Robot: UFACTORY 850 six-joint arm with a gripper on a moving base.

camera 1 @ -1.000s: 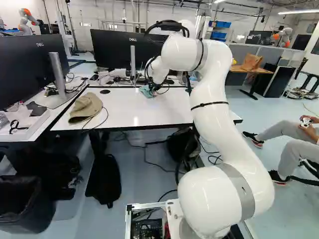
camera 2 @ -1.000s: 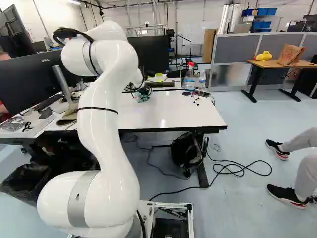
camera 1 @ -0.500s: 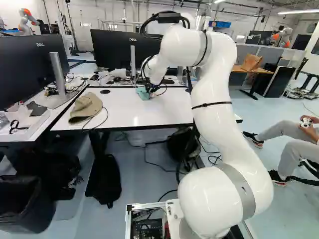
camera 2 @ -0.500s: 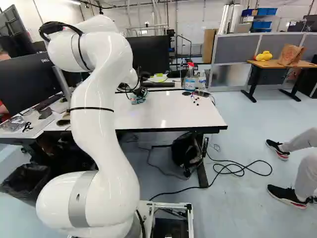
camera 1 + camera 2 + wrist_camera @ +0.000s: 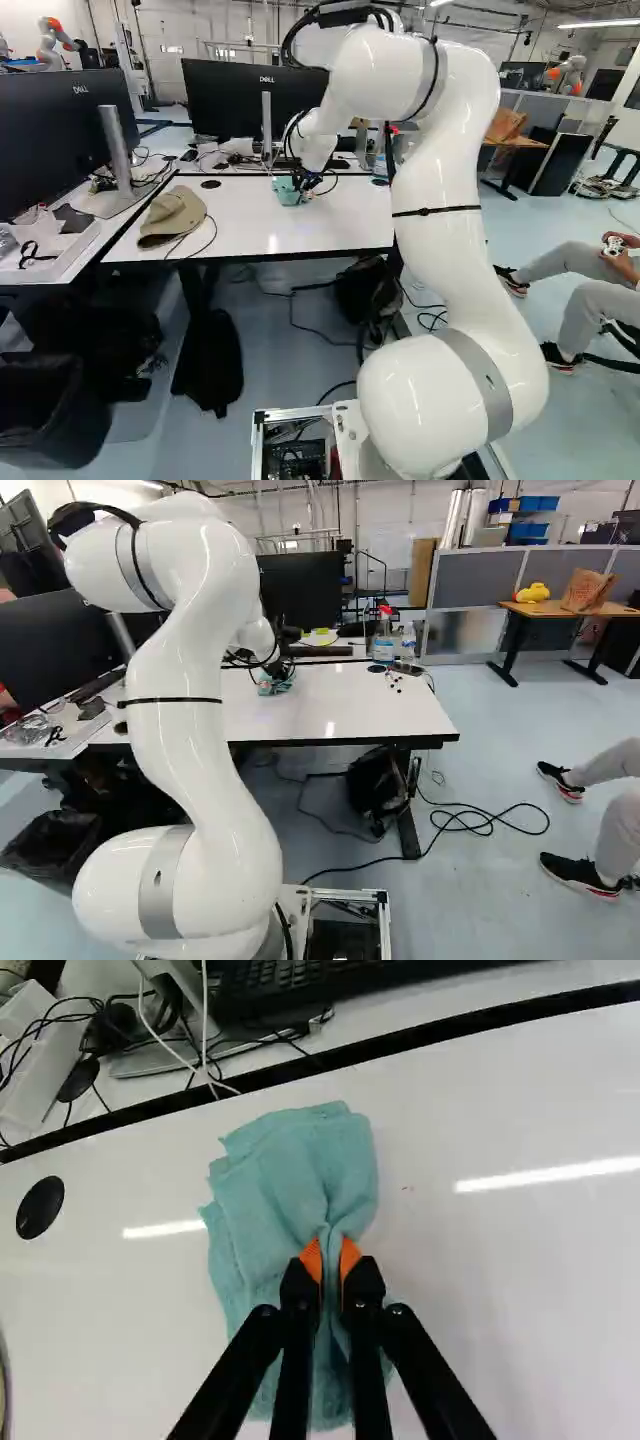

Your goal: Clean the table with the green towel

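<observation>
At the far part of the white table (image 5: 240, 228) in the left base view, the gripper (image 5: 306, 182) points down with the green towel (image 5: 287, 192) at its tip. The wrist view has the gripper (image 5: 332, 1260) shut on the towel (image 5: 290, 1185), a pinched fold of cloth between its orange pads. The cloth spreads ahead of and under the fingers, lying against the tabletop. A few tiny reddish specks (image 5: 408, 1188) lie beside the towel. In the right base view small dark and coloured bits (image 5: 396, 683) lie near the table's far right corner.
A tan cap (image 5: 172, 216) with a cable lies left on the table. Behind stand monitors (image 5: 240, 100) and a keyboard (image 5: 290, 982). A spray bottle (image 5: 383, 638) and another bottle stand at the far right. Another robot (image 5: 55, 42) is in the background.
The arm has shifted a little leftward and its upper part has swung, carrying the gripper and towel slightly nearer along the tabletop. The base, cap and bottles have stayed in place.
</observation>
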